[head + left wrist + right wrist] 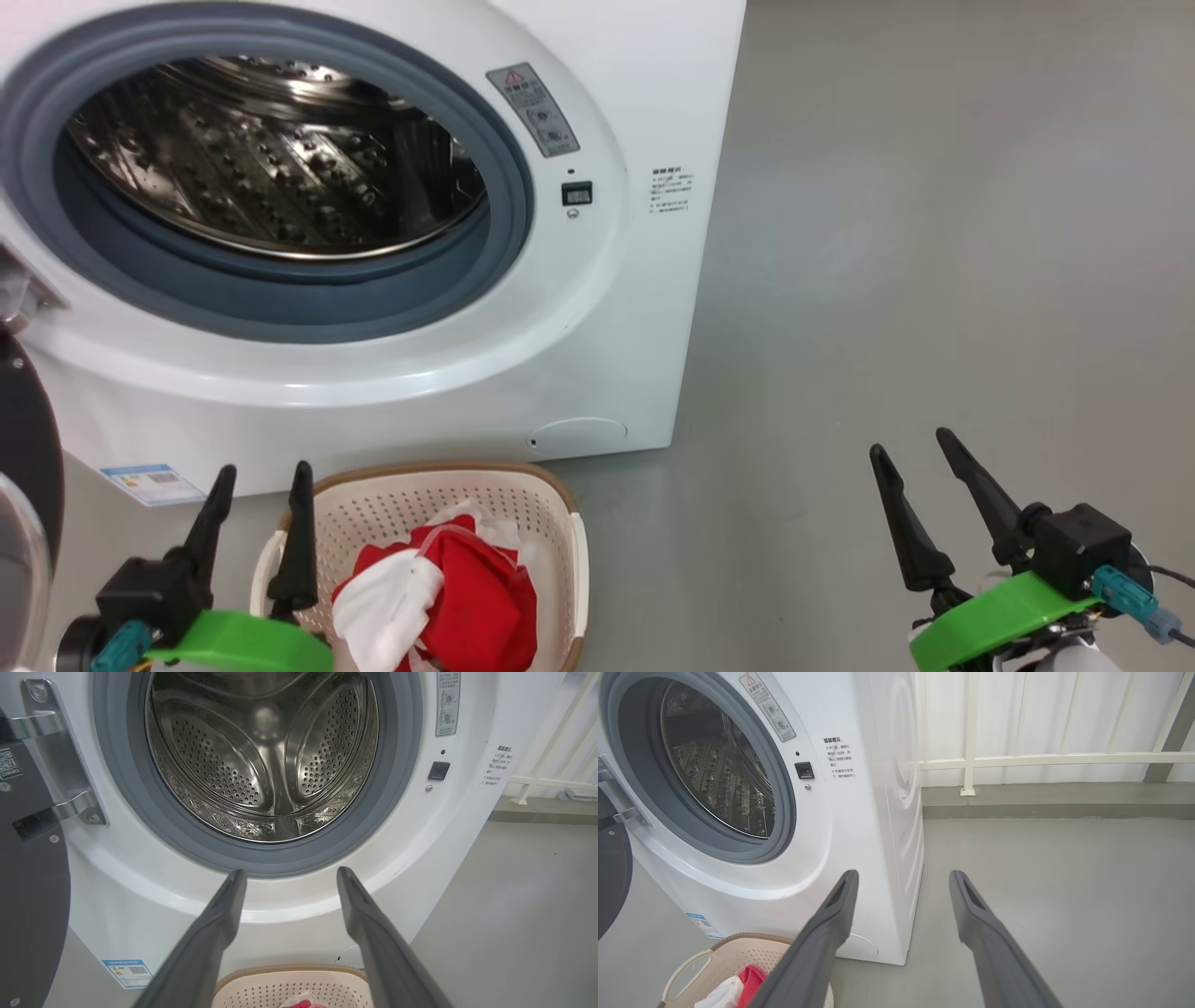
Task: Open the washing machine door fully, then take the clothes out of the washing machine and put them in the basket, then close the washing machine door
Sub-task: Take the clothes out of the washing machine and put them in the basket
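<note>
Washing machine door [28,439], a large round panel with a wide glossy black rim, stands swung out on its metal hinge [60,765] at the left edge of the head view, and only a sliver of it shows. How far out it stands I cannot say with confidence. The big white boxy front-loading washing machine [607,355] has a perforated steel drum [280,159] that looks bare. The red and white clothes [467,588] lie heaped in the cream perforated plastic basket [439,467] on the floor just before the machine.

What seems left is closing the washing machine door, and that turns on side. The door lies to the left of the left gripper [264,469], which hangs over the basket's left rim, its two dark fingers spread with nothing between them. The right gripper [911,442], its fingers likewise parted and holding nothing, sits well apart over bare grey floor [934,280], on the far side of the basket from the door. The left arm is plainly nearer. The door would need pushing rightward, round its hinge, towards the grey-gasketed opening.
</note>
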Tool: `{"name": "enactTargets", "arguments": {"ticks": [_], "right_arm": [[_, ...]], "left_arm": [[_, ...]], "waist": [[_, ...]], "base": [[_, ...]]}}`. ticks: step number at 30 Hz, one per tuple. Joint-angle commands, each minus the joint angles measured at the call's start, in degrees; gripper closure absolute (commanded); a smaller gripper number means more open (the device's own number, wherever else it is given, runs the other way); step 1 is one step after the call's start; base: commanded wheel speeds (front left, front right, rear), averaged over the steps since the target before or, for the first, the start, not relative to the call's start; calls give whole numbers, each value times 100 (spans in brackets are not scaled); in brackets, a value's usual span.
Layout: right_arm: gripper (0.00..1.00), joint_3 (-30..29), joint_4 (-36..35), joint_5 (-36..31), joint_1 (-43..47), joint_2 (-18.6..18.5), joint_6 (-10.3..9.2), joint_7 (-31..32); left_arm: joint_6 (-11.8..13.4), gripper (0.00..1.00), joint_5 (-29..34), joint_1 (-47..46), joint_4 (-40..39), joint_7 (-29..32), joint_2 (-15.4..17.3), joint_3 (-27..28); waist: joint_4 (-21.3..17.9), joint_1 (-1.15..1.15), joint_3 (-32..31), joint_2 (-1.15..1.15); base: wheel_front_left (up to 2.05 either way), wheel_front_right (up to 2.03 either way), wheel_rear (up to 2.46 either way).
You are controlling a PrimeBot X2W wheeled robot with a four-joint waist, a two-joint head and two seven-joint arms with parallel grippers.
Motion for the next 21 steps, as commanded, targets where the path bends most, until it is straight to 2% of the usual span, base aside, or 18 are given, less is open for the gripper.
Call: {"name": "enactTargets", "arguments": {"ticks": [1,21], "right_arm": [[0,66,-131,67,26,-105,35,-37],[0,-178,-208,70,585,-126,35,-37]], "left_arm": [[-31,0,72,33,-188,-29,66,211],[-31,0,107,1133,-1069,-29,-69,447]], "waist": [[30,0,-110,0],[93,0,-574,0]], "base": [[0,0,0],[0,0,0]]}}
